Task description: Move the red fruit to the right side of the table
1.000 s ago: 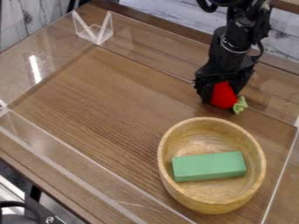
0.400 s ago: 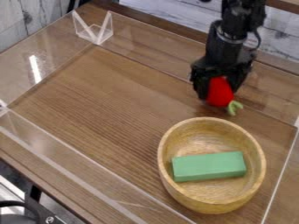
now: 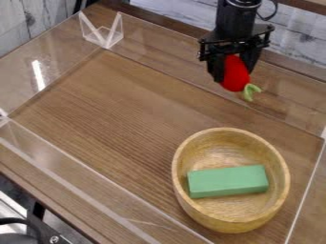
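Note:
The red fruit (image 3: 234,75), a small strawberry toy with a green cap pointing down and to the right, hangs a little above the table (image 3: 114,105) at the back right. My black gripper (image 3: 234,65) comes down from above and is shut on the red fruit, one finger on each side of it. The upper part of the fruit is hidden between the fingers.
A round wooden bowl (image 3: 192,152) holding a green rectangular block (image 3: 230,181) sits at the front right. Low clear acrylic walls (image 3: 38,71) edge the tabletop, and a clear folded stand (image 3: 99,30) is at the back left corner.
The gripper has closed on the red fruit and risen with it, shifting slightly left and toward the back. The bowl and block have not moved.

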You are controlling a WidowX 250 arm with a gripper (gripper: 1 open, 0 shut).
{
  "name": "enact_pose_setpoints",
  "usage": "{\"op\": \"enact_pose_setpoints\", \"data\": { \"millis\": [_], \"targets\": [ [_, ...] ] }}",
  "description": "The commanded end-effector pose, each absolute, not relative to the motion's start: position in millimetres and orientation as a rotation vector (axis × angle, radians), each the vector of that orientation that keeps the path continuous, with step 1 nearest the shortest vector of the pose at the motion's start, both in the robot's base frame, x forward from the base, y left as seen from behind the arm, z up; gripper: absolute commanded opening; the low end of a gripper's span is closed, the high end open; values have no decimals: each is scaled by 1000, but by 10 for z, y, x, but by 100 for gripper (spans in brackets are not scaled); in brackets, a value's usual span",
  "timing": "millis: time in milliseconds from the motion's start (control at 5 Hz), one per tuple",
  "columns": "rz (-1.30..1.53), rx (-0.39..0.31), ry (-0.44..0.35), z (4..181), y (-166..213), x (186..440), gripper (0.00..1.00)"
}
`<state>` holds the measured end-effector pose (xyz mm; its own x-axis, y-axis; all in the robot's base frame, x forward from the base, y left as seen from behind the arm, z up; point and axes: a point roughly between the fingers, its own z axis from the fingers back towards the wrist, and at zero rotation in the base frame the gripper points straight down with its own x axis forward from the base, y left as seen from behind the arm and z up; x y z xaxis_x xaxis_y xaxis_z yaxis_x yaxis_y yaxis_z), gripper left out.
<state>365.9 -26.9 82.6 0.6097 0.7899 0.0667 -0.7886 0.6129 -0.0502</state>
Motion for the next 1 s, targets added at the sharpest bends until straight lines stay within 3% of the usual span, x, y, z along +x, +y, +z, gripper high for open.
{"op": "enact_pose_setpoints", "data": {
  "millis": [0,400,600,800],
  "targets": [
    [901,-21,-126,818,-331,3731,0],
    [904,11,-131,516,-414,3733,0],
    [906,17,-121,535,-404,3723,100],
    [907,23,-108,564,-392,3722,100]
  ]
}}
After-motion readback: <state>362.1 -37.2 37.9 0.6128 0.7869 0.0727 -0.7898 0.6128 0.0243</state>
